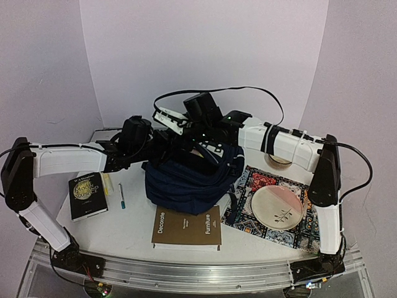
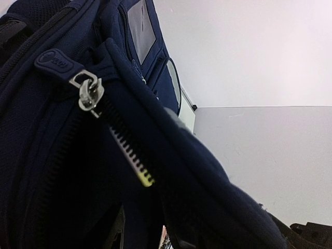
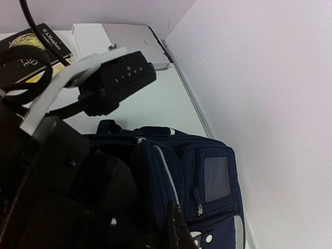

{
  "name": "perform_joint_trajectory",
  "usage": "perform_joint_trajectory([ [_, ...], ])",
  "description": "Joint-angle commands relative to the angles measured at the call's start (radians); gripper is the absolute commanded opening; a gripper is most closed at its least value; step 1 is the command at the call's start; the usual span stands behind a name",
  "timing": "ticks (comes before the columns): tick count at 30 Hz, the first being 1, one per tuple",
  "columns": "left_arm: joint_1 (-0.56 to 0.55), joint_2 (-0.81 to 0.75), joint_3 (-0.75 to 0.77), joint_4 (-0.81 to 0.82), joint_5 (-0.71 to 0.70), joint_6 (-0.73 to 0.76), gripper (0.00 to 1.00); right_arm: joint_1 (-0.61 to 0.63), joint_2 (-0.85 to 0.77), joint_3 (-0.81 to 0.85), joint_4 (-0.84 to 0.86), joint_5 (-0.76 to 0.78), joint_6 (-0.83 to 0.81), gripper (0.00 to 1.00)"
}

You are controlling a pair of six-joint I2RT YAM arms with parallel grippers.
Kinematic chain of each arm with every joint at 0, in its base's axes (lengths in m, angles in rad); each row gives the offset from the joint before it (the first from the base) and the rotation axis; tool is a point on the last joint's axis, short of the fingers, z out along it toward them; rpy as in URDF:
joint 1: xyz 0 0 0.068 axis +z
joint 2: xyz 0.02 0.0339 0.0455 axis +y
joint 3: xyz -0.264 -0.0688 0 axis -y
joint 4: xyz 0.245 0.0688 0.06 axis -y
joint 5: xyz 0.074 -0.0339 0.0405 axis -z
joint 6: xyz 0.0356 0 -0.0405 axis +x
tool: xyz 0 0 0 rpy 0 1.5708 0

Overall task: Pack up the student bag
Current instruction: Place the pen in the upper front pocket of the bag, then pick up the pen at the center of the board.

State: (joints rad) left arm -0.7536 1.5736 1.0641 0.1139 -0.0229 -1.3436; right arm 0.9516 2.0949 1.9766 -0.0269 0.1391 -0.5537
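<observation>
The backpack (image 1: pixel 186 183) lies at six o'clock of both tips. My right end effector (image 1: pixel 211 150) is pinched closed; my left end effector (image 1: pixel 167 131), I cannot tell.

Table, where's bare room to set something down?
Bare table at the near left corner, bordered by the black book, pen and brown book. A narrow strip lies between pen and bag. The right is crowded by mat and plate.
</observation>
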Motion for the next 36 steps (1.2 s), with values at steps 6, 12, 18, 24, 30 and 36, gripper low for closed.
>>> perform_joint_trajectory([
  [6,0.0,-0.156,-0.054,0.006,-0.03,0.141,0.49,0.016,-0.006,0.063,0.11,0.005,0.0,0.0],
  [12,0.001,-0.259,-0.075,-0.152,-0.097,0.275,0.57,0.016,0.0,0.064,0.11,0.016,-0.003,0.0],
  [18,0.043,-0.319,-0.086,-0.302,-0.096,0.393,0.64,0.016,0.004,0.066,0.11,0.025,-0.001,0.0],
  [24,0.145,-0.37,-0.17,-0.403,-0.044,0.461,0.69,0.016,-0.017,0.036,0.11,0.035,-0.01,0.0],
  [30,0.227,-0.365,-0.241,-0.479,-0.019,0.525,0.72,0.016,-0.036,0.01,0.11,0.034,-0.013,0.0],
  [36,0.236,-0.275,-0.246,-0.584,-0.071,0.594,0.74,0.02,-0.042,-0.003,0.103,0.036,-0.013,0.0],
])
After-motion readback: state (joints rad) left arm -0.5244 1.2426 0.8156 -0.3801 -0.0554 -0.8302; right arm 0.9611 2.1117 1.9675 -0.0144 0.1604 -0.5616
